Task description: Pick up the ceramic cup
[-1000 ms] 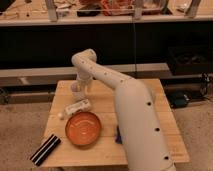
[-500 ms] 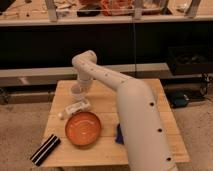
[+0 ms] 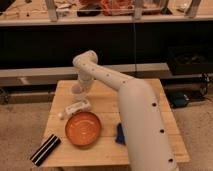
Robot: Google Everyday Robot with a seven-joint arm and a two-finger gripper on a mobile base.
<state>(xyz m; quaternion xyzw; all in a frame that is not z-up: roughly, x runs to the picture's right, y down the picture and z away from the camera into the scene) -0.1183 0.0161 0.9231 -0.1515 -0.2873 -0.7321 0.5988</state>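
Note:
The ceramic cup [image 3: 76,90] is a small pale round cup on the far left part of the wooden table [image 3: 150,95]. My gripper [image 3: 83,84] hangs down from the white arm's bent wrist, right over and against the cup, partly hiding it. The wide orange bowl [image 3: 83,128] sits nearer the front, and a white bottle-like object [image 3: 76,107] lies on its side between the bowl and the cup.
A black striped flat object [image 3: 45,149] lies at the front left corner. A small blue thing [image 3: 120,133] sits beside the bowl, next to my arm. Dark shelving stands behind the table, with a black box [image 3: 190,59] on the right.
The arm has shifted only slightly. The gripper stays at the cup, and the cup, bottle and bowl have not moved.

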